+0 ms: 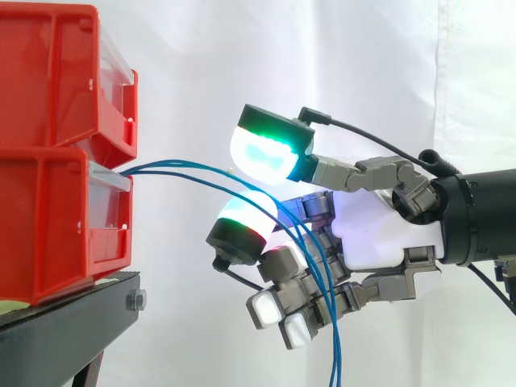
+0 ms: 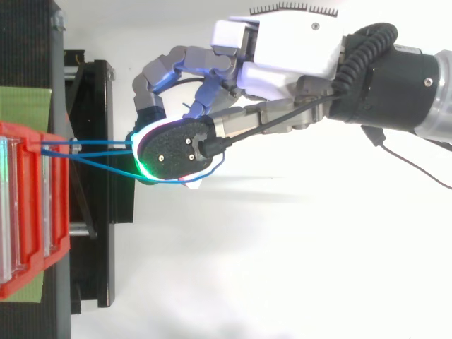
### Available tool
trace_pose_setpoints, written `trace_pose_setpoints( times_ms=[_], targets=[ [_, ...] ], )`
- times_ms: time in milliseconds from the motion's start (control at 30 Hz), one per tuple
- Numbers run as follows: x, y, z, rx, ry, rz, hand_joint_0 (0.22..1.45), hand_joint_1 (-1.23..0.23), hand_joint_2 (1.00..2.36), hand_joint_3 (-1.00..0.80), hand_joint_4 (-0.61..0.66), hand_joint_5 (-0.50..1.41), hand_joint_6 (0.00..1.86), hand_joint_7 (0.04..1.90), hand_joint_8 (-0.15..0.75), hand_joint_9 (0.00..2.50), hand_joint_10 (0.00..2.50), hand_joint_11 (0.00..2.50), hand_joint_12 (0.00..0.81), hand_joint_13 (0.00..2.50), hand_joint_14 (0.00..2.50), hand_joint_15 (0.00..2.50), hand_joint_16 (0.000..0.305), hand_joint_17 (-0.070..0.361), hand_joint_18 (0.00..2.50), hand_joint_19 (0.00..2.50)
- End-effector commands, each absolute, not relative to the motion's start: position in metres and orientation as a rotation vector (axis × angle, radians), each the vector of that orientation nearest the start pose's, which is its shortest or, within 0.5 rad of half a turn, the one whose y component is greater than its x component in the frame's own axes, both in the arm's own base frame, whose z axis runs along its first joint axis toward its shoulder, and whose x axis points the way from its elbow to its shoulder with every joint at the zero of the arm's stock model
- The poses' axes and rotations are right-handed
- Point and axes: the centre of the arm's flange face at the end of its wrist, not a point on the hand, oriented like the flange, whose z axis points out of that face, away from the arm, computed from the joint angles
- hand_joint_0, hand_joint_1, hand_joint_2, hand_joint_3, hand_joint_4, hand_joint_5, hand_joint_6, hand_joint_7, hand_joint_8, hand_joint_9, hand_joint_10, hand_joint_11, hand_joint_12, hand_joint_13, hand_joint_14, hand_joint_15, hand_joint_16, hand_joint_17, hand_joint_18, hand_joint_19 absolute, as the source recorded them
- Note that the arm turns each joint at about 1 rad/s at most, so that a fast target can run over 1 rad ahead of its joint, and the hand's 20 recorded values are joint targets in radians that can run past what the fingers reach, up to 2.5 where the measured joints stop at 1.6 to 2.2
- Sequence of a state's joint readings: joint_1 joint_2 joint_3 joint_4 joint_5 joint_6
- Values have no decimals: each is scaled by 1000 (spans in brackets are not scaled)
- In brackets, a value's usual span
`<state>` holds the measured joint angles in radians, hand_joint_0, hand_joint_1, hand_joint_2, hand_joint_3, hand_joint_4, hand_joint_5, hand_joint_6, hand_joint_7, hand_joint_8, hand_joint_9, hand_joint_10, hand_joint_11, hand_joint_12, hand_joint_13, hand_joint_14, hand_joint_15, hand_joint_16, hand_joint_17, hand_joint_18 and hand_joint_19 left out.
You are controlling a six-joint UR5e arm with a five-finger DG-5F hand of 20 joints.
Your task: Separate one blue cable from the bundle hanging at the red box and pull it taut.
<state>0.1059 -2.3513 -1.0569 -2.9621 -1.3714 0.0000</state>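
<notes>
Robot hand (image 1: 379, 234) reaches in from the right and holds two big glowing pads (image 1: 262, 153) slightly apart around more than one blue cable, with its lower fingers (image 1: 270, 306) curled under; the cables arch slackly from the front edge of the lower red bin (image 1: 48, 234) to the pads. The blue strands (image 1: 333, 347) sag — they slip past the hand and hang down loose; open air lies between that bin's front and the hand, and under the hand too, out past the black stand (image 1: 64, 330).
</notes>
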Motion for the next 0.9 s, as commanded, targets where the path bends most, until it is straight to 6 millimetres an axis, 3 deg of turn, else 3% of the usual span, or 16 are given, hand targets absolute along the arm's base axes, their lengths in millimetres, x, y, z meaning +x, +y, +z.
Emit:
trace_pose_setpoints(
  times_ms=[0, 100, 133, 233, 467, 600, 767, 867],
  targets=[
    [778, -71, 253, 1305, 1208, 1088, 620, -568, 1012, -384, 123, -197, 905, 1216, 315, 1063, 24, 1043, 340, 923, 21, 599, 44, 100, 810, 692],
    [778, -71, 253, 1305, 1208, 1088, 615, -680, 1024, -176, 149, -199, 905, 1373, 313, 1005, 22, 1028, 339, 901, 22, 594, 46, 103, 789, 677],
    [778, -71, 253, 1306, 1207, 1087, 618, -690, 1025, -148, 113, -203, 931, 1307, 313, 1001, 22, 1037, 339, 898, 24, 597, 46, 103, 779, 674],
    [778, -71, 253, 1305, 1208, 1088, 645, -725, 1029, -78, 43, -210, 951, 1357, 304, 952, 24, 1024, 332, 889, 21, 593, 46, 104, 778, 668],
    [778, -70, 254, 1301, 1210, 1088, 697, -750, 1023, -202, -5, -232, 959, 1294, 279, 901, 21, 1012, 322, 834, 21, 579, 46, 103, 742, 634],
    [778, -70, 253, 1298, 1213, 1081, 773, -754, 1000, -500, -14, -233, 953, 1283, 270, 913, 20, 1010, 319, 816, 22, 557, 44, 99, 720, 611],
    [778, -71, 253, 1298, 1212, 1078, 760, -781, 1000, -500, 32, -219, 943, 1336, 264, 965, 22, 1037, 312, 827, 20, 554, 44, 98, 733, 580],
    [778, -71, 253, 1298, 1212, 1078, 660, -775, 1000, -500, 84, -194, 935, 1280, 276, 1033, 23, 1045, 314, 843, 22, 577, 43, 97, 734, 632]
  ],
)
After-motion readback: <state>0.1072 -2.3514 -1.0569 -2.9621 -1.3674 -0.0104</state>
